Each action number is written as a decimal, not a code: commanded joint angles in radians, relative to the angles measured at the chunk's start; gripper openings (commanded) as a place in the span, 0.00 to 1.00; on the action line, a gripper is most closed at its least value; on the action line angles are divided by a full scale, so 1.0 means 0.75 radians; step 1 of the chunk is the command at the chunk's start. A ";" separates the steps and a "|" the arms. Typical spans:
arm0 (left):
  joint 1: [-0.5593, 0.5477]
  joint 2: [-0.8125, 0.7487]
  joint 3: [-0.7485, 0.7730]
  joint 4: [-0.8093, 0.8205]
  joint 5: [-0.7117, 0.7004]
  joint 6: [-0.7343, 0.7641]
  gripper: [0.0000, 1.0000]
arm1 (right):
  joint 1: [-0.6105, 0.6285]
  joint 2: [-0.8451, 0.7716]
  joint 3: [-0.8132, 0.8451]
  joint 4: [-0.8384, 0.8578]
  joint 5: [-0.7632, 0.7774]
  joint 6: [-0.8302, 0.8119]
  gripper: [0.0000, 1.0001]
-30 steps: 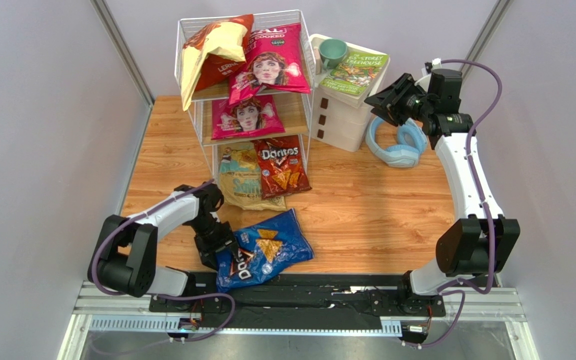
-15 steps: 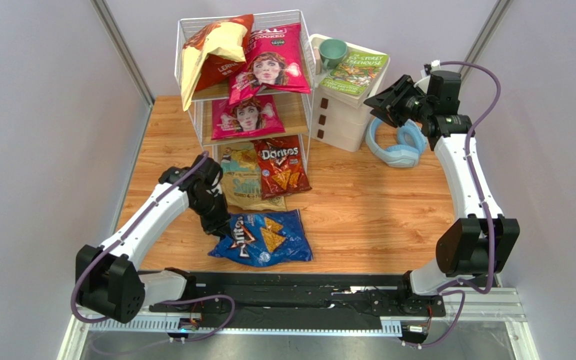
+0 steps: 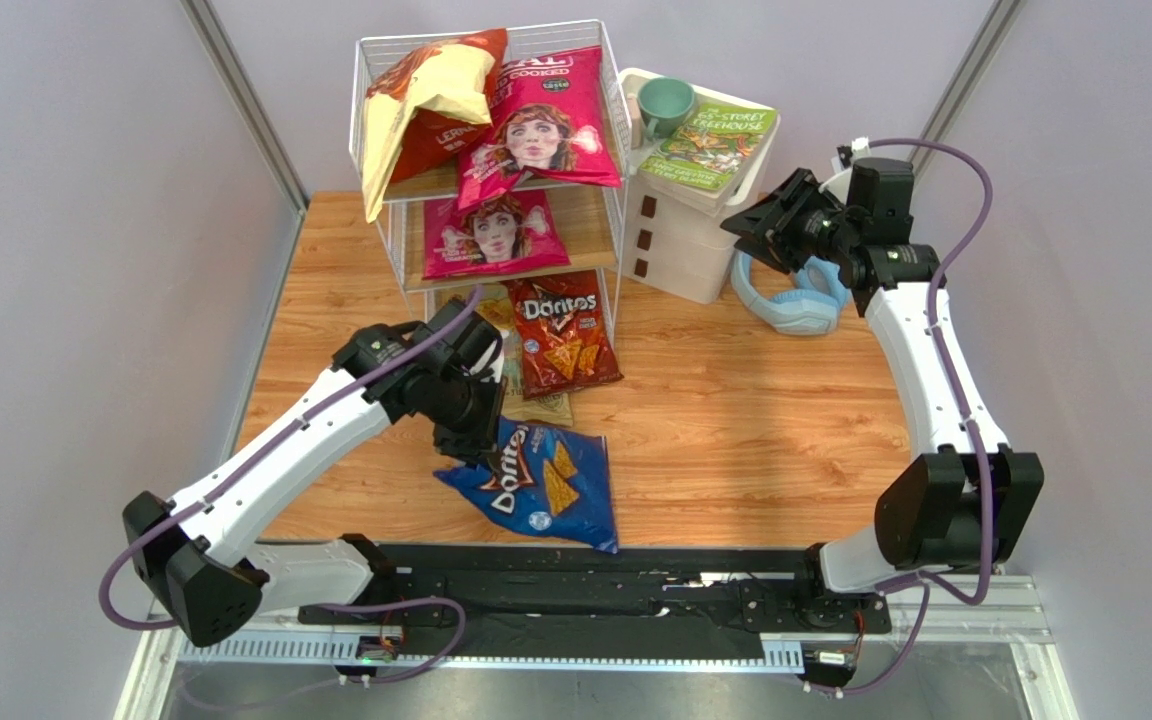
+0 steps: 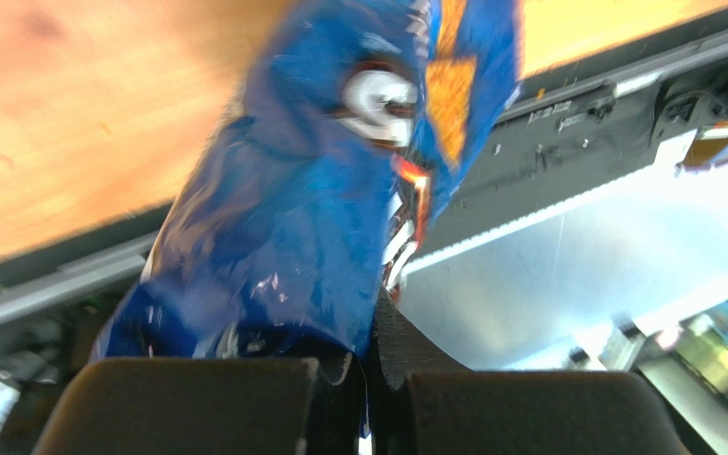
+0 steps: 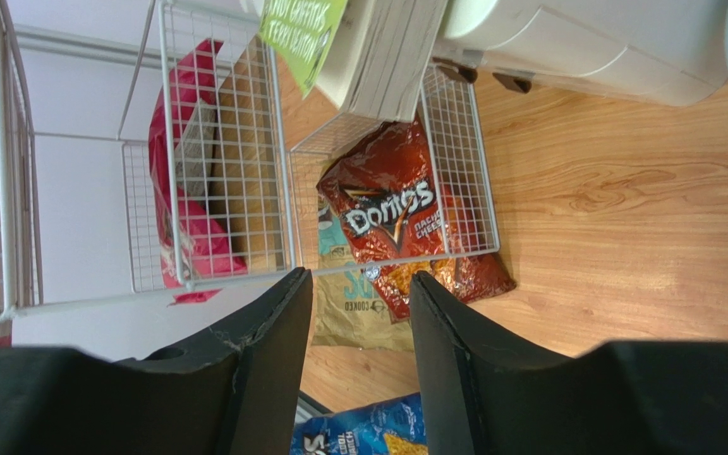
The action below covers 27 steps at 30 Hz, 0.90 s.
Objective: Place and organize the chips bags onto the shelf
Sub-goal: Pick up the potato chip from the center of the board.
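Observation:
My left gripper [image 3: 488,437] is shut on the top edge of the blue Doritos bag [image 3: 540,483], which hangs from it in the left wrist view [image 4: 311,209]. The white wire shelf [image 3: 372,68] holds an orange-and-cream bag [image 3: 425,105] and a magenta bag [image 3: 552,128] on top. A second magenta bag [image 3: 495,233] lies on the middle tier. At the bottom a red Doritos bag [image 3: 563,330] sticks out beside a tan-and-teal bag [image 3: 525,398], which my left arm partly hides. My right gripper [image 3: 755,218] hovers open and empty by the drawer unit.
A white drawer unit [image 3: 687,225] stands right of the shelf with a green book [image 3: 710,143] and a green mug [image 3: 668,105] on it. Blue headphones [image 3: 793,300] lie beside it. A black rail [image 3: 612,578] runs along the near edge.
My left gripper has shut on the blue bag's edge and pulled it from the near edge towards the shelf. The right gripper has dipped slightly.

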 commanded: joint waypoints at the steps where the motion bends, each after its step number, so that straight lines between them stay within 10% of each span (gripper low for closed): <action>1: -0.004 -0.047 0.147 0.060 -0.111 0.170 0.00 | 0.015 -0.093 -0.014 -0.024 -0.017 -0.051 0.48; 27: -0.173 0.547 0.619 0.278 -0.111 0.819 0.00 | 0.076 -0.422 -0.593 -0.171 -0.293 -0.293 0.69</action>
